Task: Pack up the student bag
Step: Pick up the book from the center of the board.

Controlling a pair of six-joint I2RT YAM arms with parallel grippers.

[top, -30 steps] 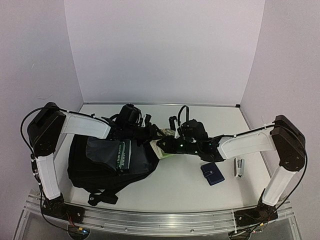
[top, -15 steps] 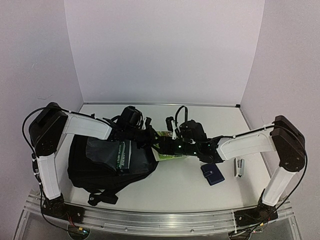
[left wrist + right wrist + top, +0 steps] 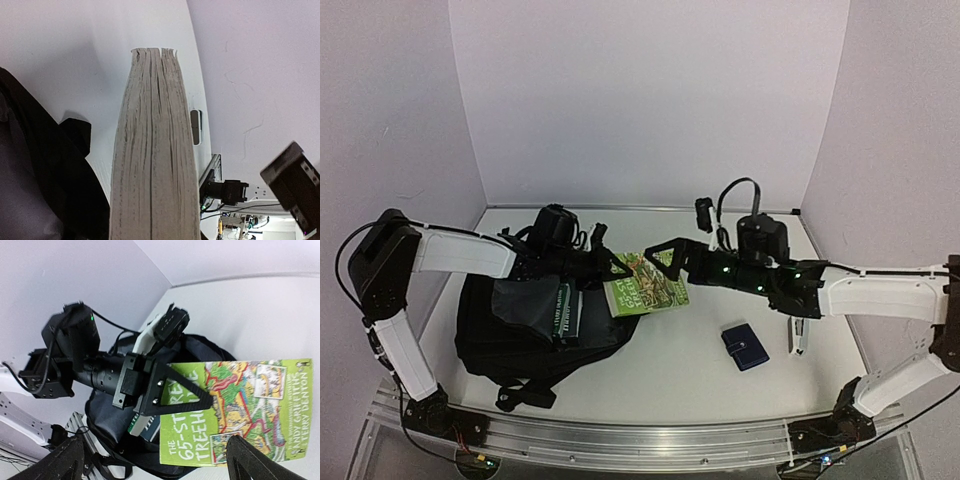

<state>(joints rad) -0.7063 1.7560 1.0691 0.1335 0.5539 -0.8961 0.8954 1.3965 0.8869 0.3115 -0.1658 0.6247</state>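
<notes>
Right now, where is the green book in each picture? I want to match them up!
Top external: the green book is in the middle, at the right edge of the student bag.
Left wrist: only its page edges show, filling the middle.
Right wrist: its cover fills the lower right.
Shared landmark: the black student bag, beside the book in every view.

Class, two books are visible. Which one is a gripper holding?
The bright green cartoon-covered paperback, clamped by the left gripper. The dark green book lies on the black backpack, with no gripper touching it.
</notes>
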